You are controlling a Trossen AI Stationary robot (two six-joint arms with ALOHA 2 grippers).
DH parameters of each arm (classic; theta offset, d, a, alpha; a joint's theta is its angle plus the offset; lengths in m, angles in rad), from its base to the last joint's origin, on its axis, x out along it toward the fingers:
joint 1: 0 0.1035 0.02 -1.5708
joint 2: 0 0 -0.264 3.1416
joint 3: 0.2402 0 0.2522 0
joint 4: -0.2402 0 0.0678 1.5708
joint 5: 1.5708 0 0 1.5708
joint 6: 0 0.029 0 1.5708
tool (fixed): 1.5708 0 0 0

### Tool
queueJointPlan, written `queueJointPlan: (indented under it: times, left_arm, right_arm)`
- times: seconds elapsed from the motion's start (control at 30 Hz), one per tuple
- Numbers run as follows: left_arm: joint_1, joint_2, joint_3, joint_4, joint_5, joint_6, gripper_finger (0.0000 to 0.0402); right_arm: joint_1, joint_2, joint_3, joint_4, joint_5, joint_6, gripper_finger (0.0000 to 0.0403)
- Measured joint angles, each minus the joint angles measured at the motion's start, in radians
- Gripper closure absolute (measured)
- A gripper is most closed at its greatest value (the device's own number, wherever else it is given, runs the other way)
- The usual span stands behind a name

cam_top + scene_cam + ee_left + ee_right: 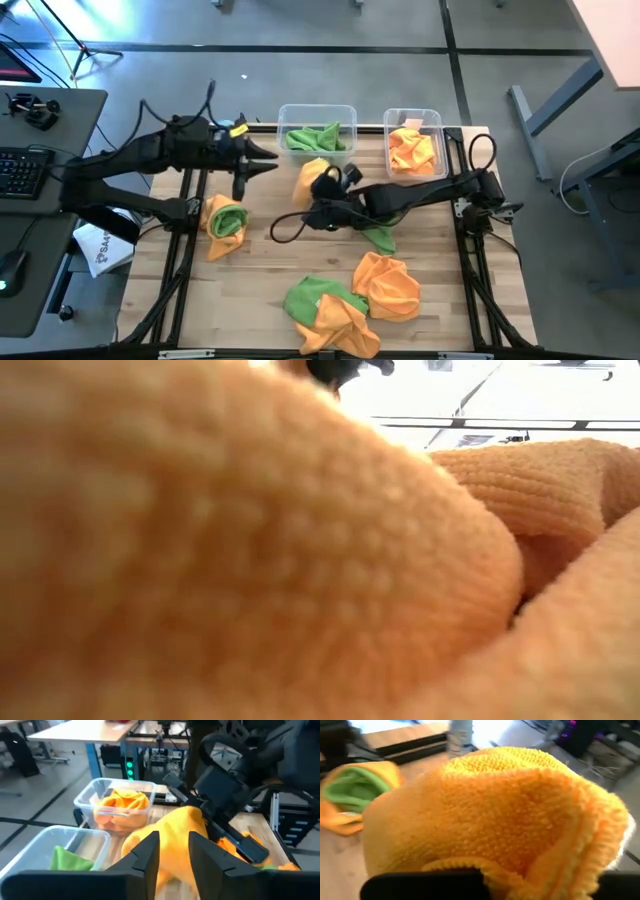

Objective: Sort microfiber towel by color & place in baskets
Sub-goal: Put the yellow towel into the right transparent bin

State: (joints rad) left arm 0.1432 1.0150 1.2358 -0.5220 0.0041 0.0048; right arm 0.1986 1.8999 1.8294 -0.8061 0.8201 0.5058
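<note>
Orange towel (pixel 310 178) hangs pinched in right gripper (pixel 322 184).

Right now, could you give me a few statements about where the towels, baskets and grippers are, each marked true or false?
1. The wider basket holds green towels. True.
2. The narrower basket holds green towels. False: it holds orange towels.
3. The right gripper is shut on an orange towel. True: the right wrist view shows orange cloth filling the space at its fingers.
4. The left gripper carries a towel. False: its fingers are open and empty, left of the wider basket.
5. No towels are left on the table. False: an orange and green pile lies on it.
</note>
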Motion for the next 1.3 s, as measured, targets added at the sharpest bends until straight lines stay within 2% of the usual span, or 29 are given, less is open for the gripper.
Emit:
queueJointPlan:
  times: [0.13,0.27,0.43,0.57,0.67,0.8,0.9,1.1,1.3]
  left_arm:
    - [0.008,-0.024,0.0,-0.059,-0.065,0.0,0.0296]
    - [0.008,-0.036,0.0,-0.167,-0.142,-0.003,0.0297]
    - [0.007,-0.039,-0.002,-0.298,-0.157,-0.06,0.0303]
    - [0.007,-0.07,-0.053,-0.285,-0.174,-0.116,0.0307]
    - [0.007,-0.103,-0.102,-0.274,-0.221,-0.16,0.0308]
    - [0.007,-0.147,-0.156,-0.268,-0.266,-0.234,0.0308]
    - [0.007,-0.17,-0.18,-0.271,-0.294,-0.28,0.0308]
    - [0.007,-0.175,-0.181,-0.219,-0.374,-0.326,0.0308]
    - [0.007,-0.174,-0.181,-0.13,-0.384,-0.318,0.0308]
  right_arm:
    - [0.005,-0.04,0.0,-0.134,0.056,0.131,0.0397]
    - [0.0,-0.1,0.0,-0.321,0.064,0.251,0.0398]
    - [-0.023,-0.186,0.0,-0.57,0.118,0.31,0.0398]
    - [-0.074,-0.247,-0.007,-0.774,0.112,0.376,0.0398]
    - [-0.139,-0.344,-0.105,-0.713,0.093,0.287,0.0398]
    - [-0.27,-0.481,-0.263,-0.711,0.049,0.306,0.0398]
    - [-0.376,-0.581,-0.388,-0.642,0.02,0.276,0.0398]
    - [-0.597,-0.7,-0.58,-0.315,-0.196,0.019,0.0398]
    - [-0.841,-0.674,-0.71,-0.119,-0.477,-0.177,0.0398]
